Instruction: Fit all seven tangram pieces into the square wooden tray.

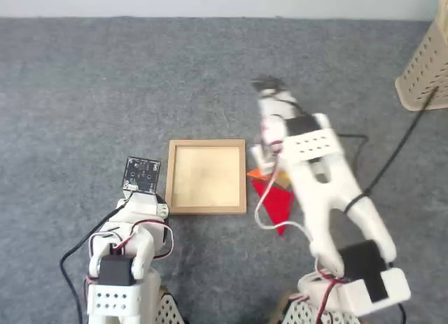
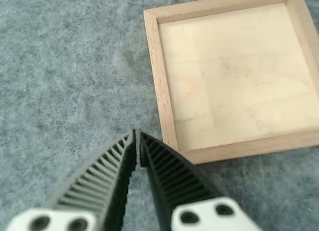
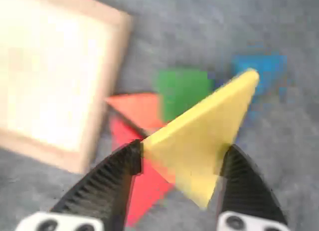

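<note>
Basket (image 1: 427,58) upper right, pale tray (image 1: 207,143) mid-frame, right hand (image 3: 182,151) tight around yellow triangle (image 3: 199,141), left hand (image 2: 137,136) pinched together on nothing.

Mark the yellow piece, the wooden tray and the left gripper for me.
yellow piece (image 3: 199,136): right wrist view, middle of its flat face.
wooden tray (image 2: 229,71): left wrist view, bare floor inside the rim.
left gripper (image 2: 135,136): left wrist view, where its closed fingertips meet.
</note>
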{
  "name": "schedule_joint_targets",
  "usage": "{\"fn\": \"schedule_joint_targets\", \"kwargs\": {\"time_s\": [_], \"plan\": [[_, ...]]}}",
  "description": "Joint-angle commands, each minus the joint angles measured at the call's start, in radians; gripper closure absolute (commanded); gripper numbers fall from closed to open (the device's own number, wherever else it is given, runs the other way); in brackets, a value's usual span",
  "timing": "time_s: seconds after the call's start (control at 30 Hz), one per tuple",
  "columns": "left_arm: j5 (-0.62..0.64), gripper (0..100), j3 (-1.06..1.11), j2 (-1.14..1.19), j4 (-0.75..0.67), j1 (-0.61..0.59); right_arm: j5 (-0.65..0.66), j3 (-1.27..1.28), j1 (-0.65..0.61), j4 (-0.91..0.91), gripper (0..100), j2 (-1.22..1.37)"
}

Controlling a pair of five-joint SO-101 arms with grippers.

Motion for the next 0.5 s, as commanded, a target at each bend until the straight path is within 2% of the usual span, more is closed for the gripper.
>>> {"fn": "schedule_joint_targets", "kwargs": {"time_s": [0.0, 0.17, 0.27, 0.47], "plan": [[0.009, 99, -0.005, -0.003, 0.005, -0.006, 0.048, -0.19, -0.148, 0.051, 80.8, 0.05], [0.009, 99, -0.005, -0.003, 0.005, -0.006, 0.144, -0.385, -0.254, 0.07, 80.8, 0.263], [0.009, 99, -0.005, -0.003, 0.005, -0.006, 0.157, -0.474, -0.263, 0.111, 80.5, 0.343], [0.009, 99, -0.005, -0.003, 0.005, -0.005, 0.144, -0.528, -0.081, 0.216, 80.3, 0.234]]}}
